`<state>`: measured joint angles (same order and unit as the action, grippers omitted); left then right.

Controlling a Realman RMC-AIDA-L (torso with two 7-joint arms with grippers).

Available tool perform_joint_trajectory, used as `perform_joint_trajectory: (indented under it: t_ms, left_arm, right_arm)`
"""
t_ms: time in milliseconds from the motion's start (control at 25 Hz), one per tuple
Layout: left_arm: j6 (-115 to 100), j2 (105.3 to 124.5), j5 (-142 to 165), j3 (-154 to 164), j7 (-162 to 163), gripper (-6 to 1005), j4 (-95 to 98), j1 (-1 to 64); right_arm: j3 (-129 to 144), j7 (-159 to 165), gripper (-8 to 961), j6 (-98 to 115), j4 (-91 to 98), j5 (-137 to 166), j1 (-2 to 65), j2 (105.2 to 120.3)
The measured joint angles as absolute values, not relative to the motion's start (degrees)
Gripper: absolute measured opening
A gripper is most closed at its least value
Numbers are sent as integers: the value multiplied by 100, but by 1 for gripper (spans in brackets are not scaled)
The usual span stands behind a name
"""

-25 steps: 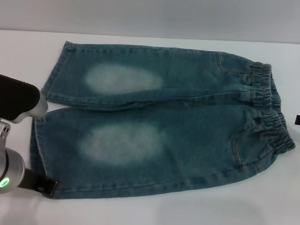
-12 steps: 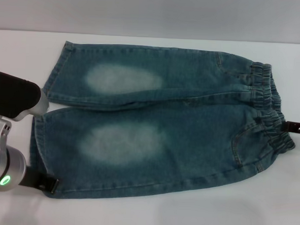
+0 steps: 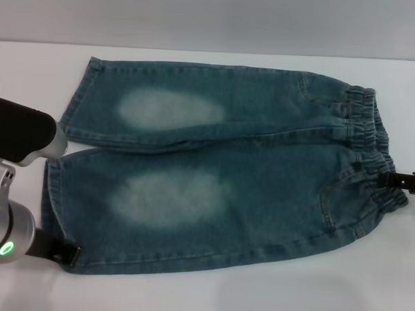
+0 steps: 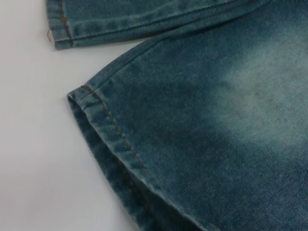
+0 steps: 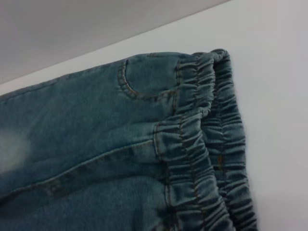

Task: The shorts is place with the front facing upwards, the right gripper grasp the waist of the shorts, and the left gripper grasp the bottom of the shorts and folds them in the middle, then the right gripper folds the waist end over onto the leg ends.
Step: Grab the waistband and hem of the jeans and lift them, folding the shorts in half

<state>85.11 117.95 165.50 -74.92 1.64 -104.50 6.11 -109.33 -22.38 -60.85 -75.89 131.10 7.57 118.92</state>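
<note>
Shorts flat on table, both grippers at opposite ends.

White table (image 3: 209, 299) carries the shorts (image 3: 261, 185), spread front up, legs twd robot's left, waist of the shorts (image 3: 368, 144) twd right. Left gripper (image 3: 64, 251) sits at near corner of the bottom of the shorts (image 3: 53, 191), touching hem; jaw state can't tell. Right gripper (image 3: 406, 181) pokes in at waistband edge, touching it; open or closed, can't tell.

We see only a black tip of the right gripper (image 3: 406, 181) at the head view's edge beside the small blue-green denim shorts' (image 3: 220, 169) gathered waist; its jaws are cut off. The left gripper's (image 3: 66, 253) black tip is in view.
</note>
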Motion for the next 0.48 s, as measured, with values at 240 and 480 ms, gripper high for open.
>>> perform_joint_trajectory:
  t_ms: [240,480]
  left_arm:
    - [8481,11795,16550,-7494,152,74,-10446,619]
    - [8495,11795,16550,-7484,150,80,-10490,628]
  right_arm:
    - [-10933,-2241,726,-6072,-7483,13108,863,11889]
    - [-10933,-2575,617,-6060,-7277,13084,974,11878]
